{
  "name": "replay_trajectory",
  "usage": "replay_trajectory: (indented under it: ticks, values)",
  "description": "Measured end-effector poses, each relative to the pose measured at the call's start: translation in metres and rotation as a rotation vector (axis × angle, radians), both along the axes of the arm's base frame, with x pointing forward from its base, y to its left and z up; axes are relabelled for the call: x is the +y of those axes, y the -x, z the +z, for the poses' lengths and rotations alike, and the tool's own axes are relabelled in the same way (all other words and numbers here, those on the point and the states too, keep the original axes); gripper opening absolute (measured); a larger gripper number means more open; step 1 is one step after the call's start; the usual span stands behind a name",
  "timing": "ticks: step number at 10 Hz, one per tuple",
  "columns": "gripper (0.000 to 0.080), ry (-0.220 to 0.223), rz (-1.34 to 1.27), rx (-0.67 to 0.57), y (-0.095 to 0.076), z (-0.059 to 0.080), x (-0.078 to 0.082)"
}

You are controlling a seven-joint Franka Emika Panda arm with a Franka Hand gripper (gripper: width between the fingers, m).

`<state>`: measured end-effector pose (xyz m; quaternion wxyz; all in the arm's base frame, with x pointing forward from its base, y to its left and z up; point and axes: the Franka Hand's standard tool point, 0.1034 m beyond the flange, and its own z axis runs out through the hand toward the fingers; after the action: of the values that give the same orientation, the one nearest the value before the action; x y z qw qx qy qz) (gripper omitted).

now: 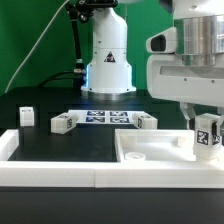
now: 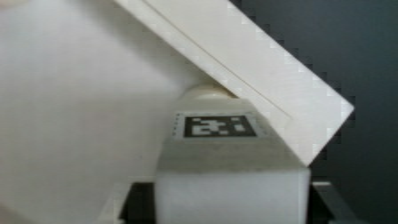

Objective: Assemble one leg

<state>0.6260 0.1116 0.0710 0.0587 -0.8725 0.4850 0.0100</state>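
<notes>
My gripper is shut on the leg, a small white block with a black-and-white tag, at the exterior view's right. It holds the leg upright over the large white panel, near its front right corner. In the wrist view the leg fills the space between my fingers, tag facing the camera, its tip at the panel's raised edge. I cannot tell whether the leg touches the panel.
Three more white tagged legs lie on the black table: one at the left, one left of the marker board, one behind the panel. The robot base stands at the back. A white rail runs along the front.
</notes>
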Motion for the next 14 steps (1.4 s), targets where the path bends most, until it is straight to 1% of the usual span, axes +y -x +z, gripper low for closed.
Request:
replay_trajectory:
  ticks: [1,2,4,5,6,8,10,11,14]
  values:
    - [0.029,-0.005,-0.06,0.002,0.0,-0.0001,-0.0004]
    - [0.0291,-0.017,-0.219,0.02,0.0003,-0.0003,-0.0012]
    - [0.0291,-0.027,-0.467,0.049,0.0013,-0.0003,0.0008]
    - [0.0291,-0.038,-0.672,0.065,0.0021,-0.0007,0.0006]
    - [0.0291,-0.036,-0.718,0.066,0.0024,-0.0008,0.0008]
    - [0.0291,-0.05,-0.985,0.087,0.0026,-0.0006,0.0015]
    - [0.0291,-0.066,-1.068,0.095,0.0031,0.0,0.0032]
    - [0.0291,-0.062,-1.077,0.089,0.0033,0.0001,0.0039]
    - [0.0291,-0.085,-1.117,0.093,0.0027,-0.0001,0.0039]
